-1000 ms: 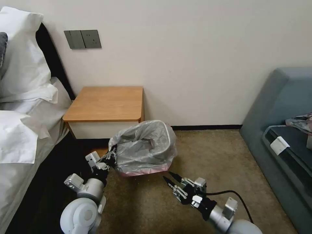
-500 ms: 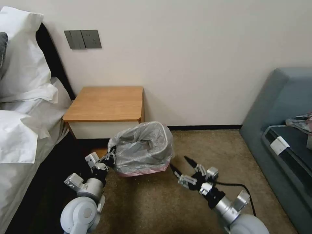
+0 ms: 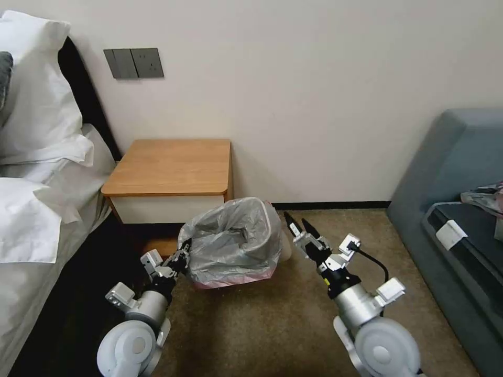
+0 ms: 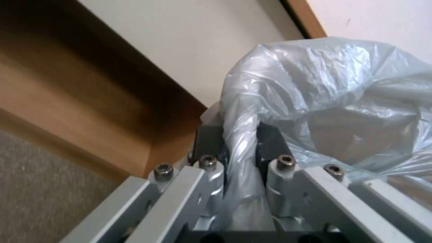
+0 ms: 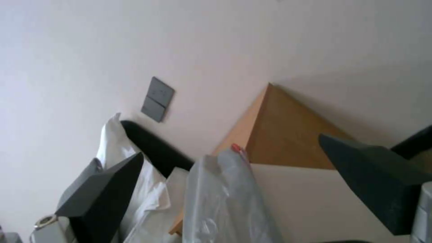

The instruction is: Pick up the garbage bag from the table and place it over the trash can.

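Garbage bag (image 3: 230, 238) pinched by left gripper (image 3: 182, 255).

txt: none legible | labels/brands/nos.: none | signs: none

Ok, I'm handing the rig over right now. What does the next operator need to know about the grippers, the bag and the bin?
Left gripper: jaws shut on the garbage bag, pinching its film at the side nearest the table.
Right gripper: jaws open, empty, raised beside the bag's far-right corner, film between its fingertips in the right wrist view but not gripped.
Bag: off the table, draped over the trash can on the carpet; pink rim hangs low along the front, mouth open.
Done: pick-up and draping.
Left: the bin shows bare at the right, so seat that side, then release.
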`<state>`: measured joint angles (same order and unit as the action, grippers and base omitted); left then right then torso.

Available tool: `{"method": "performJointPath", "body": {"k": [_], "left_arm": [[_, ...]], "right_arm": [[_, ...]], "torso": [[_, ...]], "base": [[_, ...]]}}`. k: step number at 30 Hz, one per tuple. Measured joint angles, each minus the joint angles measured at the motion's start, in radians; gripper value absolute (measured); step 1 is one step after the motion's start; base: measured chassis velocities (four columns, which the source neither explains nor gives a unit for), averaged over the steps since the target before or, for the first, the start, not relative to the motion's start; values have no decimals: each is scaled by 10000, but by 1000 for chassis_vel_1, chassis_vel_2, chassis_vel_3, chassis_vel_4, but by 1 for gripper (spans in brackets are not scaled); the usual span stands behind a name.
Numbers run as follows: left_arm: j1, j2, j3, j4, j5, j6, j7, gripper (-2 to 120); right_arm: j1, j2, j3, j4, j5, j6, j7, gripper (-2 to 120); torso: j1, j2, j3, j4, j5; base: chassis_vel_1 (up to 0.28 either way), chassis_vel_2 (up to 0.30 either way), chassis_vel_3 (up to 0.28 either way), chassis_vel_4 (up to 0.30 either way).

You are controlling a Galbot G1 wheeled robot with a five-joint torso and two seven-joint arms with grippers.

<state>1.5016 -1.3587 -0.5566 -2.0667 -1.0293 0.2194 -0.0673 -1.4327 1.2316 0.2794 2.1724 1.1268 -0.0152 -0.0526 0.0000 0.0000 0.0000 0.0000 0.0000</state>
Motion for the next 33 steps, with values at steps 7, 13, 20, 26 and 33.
{"method": "performJointPath", "body": {"k": [7, 13, 20, 26, 33], "left_arm": [[38, -71, 17, -75, -14, -8, 4, 6], [12, -98, 37, -77, -11, -20, 5, 6], [-11, -113, 29, -96, -10, -43, 1, 6], [16, -114, 29, -96, -8, -58, -3, 6], [40, -125, 33, -136, -6, -69, -12, 6]], "right_arm": [[-34, 910, -220, -325, -27, -279, -267, 100], [-145, 1101, -234, -447, -120, -314, -494, 100], [-70, 1240, -239, -695, -215, -306, -701, 100], [20, 1384, -258, -893, -308, -279, -817, 95], [-1, 1380, -194, -1020, -370, -219, -996, 80]], "torso": [[0, 0, 0, 0, -1], [0, 0, 0, 0, 0], [0, 0, 0, -1, 0], [0, 0, 0, 0, 0], [0, 0, 0, -1, 0]], "base": [[0, 0, 0, 0], [0, 0, 0, 0], [0, 0, 0, 0], [0, 0, 0, 0], [0, 0, 0, 0]]}}
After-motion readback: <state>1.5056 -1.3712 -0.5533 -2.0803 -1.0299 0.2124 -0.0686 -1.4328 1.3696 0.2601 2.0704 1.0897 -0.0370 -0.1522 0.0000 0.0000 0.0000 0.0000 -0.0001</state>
